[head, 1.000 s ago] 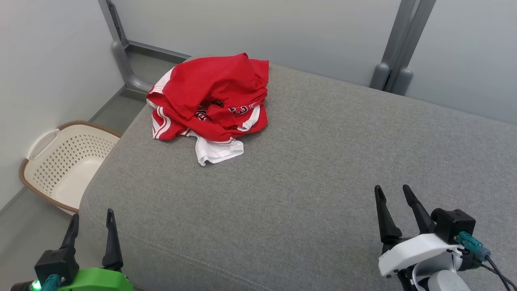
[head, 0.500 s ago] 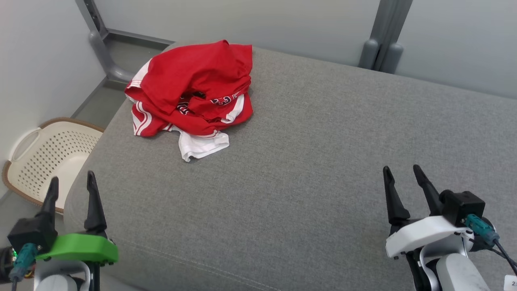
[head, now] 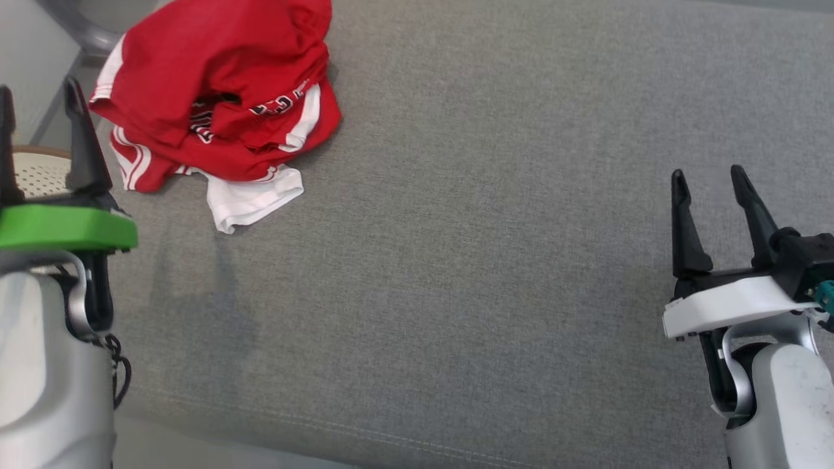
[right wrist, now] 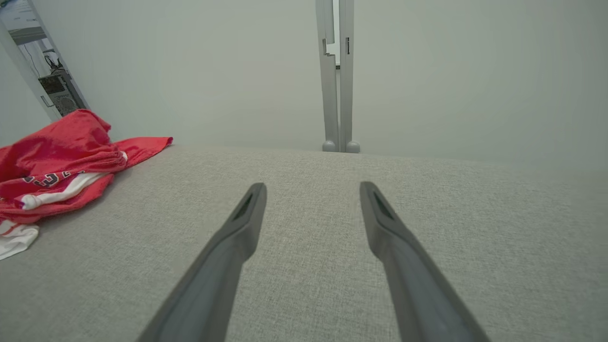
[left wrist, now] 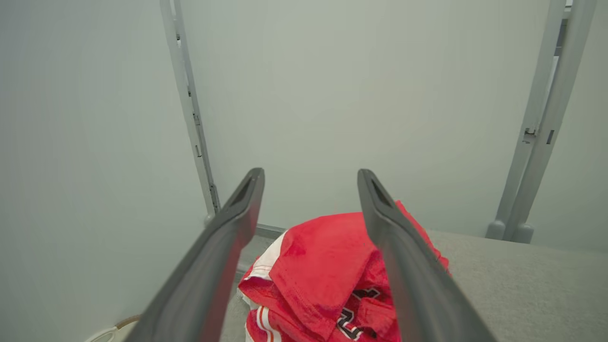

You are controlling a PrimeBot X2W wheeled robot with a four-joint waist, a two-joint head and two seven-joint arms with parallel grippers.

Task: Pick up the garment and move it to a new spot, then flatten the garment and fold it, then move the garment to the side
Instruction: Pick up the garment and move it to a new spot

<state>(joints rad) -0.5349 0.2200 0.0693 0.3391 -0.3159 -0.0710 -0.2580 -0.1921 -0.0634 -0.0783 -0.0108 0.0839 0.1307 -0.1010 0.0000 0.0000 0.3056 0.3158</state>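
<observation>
Head view: crumpled red-and-white jersey [head: 215,98] heaped at far-left corner of grey cushion [head: 495,273], no clear long axis. Left gripper [head: 38,91] just beside heap, fingers spread wide, empty. Right gripper [head: 707,172] well apart, equally wide, empty. Left arm nearer; heap ahead-right of its fingers.

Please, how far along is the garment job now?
Done: nothing; the red jersey lies crumpled on the grey cushion. In hand: both the left end effector and right end effector are open, empty, apart from it. Left: pick up, move, flatten, fold, set aside.
</observation>
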